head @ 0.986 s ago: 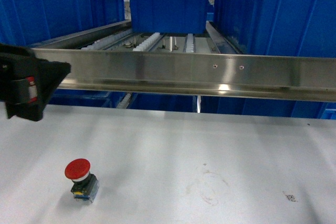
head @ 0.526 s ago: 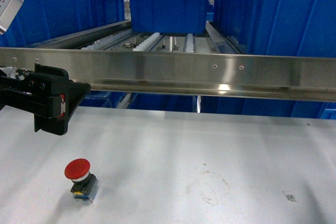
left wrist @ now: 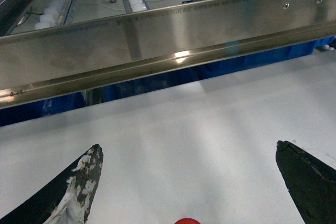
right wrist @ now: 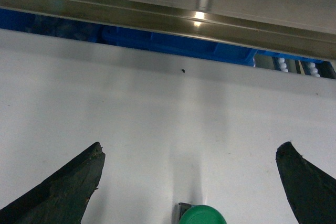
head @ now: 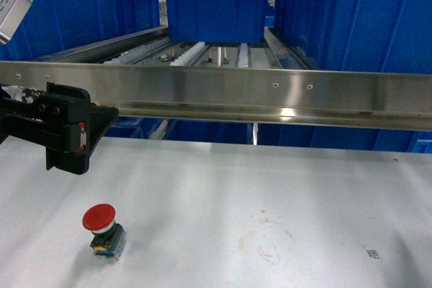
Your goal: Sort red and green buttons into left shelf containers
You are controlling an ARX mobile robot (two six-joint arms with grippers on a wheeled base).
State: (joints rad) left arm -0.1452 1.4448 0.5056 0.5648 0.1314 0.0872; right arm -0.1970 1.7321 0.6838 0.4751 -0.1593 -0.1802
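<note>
I had both claws spread wide, ready to pick: the red button (head: pixel 103 230) stood on the worktop (head: pixel 270 193) just below my left claw (left wrist: pixel 189 182), the green one (right wrist: pixel 202 215) below the right (right wrist: pixel 189 182) (bins (head: pixel 64 15) beyond).

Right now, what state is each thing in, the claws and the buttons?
Left claw: open, empty, above the red button.
Right claw: open, empty, green button just below it.
Red button: upright on the table, untouched.
Green button: on the table, not gripped.

Even overhead light; glare spot on steel rail (head: pixel 287 111); edges perhaps soft.
</note>
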